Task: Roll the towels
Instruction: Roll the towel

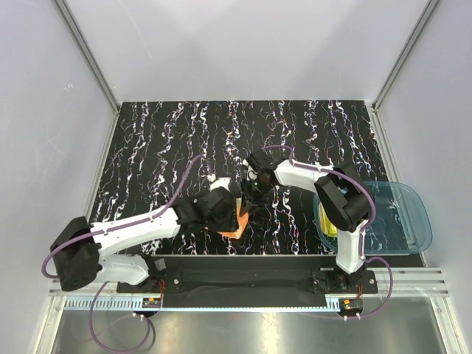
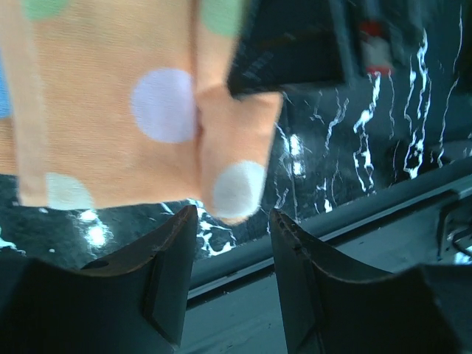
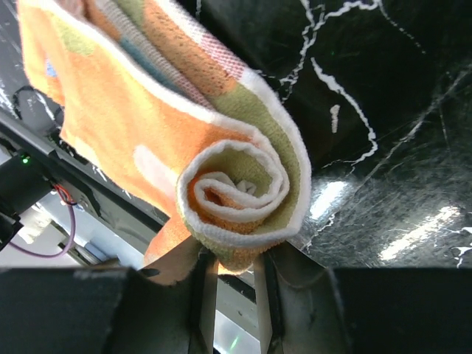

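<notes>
Your right gripper (image 3: 232, 276) clenched on the half-rolled orange towel (image 3: 221, 177) near the table's (image 1: 147, 147) near edge, your left gripper (image 2: 232, 228) released beside it, yellow towel (image 1: 330, 225) in the blue tray (image 1: 402, 221) at the near right corner.

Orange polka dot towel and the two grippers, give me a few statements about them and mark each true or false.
1. The orange polka-dot towel is partly rolled into a spiral at one end. True.
2. The right gripper is wide open and clear of the towel. False: its fingers pinch the rolled end.
3. The left gripper is open. True.
4. The yellow towel lies spread on the black table. False: it sits in the blue tray.
5. The blue tray sits by the left arm's base. False: it is beside the right arm.
</notes>
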